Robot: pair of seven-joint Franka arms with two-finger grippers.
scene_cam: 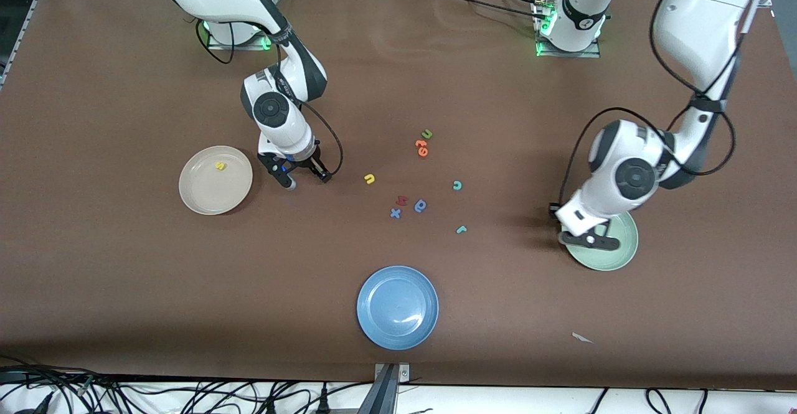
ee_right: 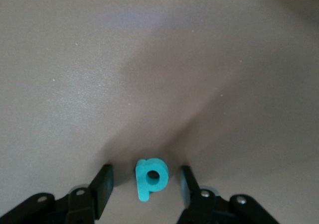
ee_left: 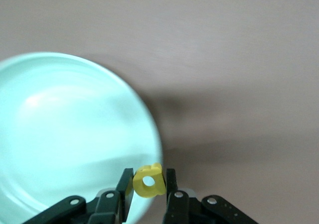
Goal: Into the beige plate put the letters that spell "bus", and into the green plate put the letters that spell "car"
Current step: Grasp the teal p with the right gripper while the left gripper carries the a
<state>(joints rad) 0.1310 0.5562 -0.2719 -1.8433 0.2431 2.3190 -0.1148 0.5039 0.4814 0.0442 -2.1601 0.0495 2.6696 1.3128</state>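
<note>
Plates first, front view: the beige plate [scene_cam: 215,180] sits at middle left of the frame with the yellow "s" [scene_cam: 220,166] lying in it. The green plate [scene_cam: 607,247] lies at lower right, partly under the left gripper [scene_cam: 588,237]; the blue plate [scene_cam: 398,307] sits at bottom centre. The right gripper [scene_cam: 305,177] is low over the brown worktop [scene_cam: 124,277] just beside the beige plate. Loose on the worktop at centre lie the yellow "u" [scene_cam: 369,179], teal "c" [scene_cam: 457,185] and teal "r" [scene_cam: 461,230].

Left wrist view: the left gripper is narrow, pinching the yellow "a" [ee_left: 148,181] over the green plate's rim.

Right wrist view: the right gripper's jaws stand apart on either side of the teal "b" [ee_right: 150,177], not touching it.
</note>
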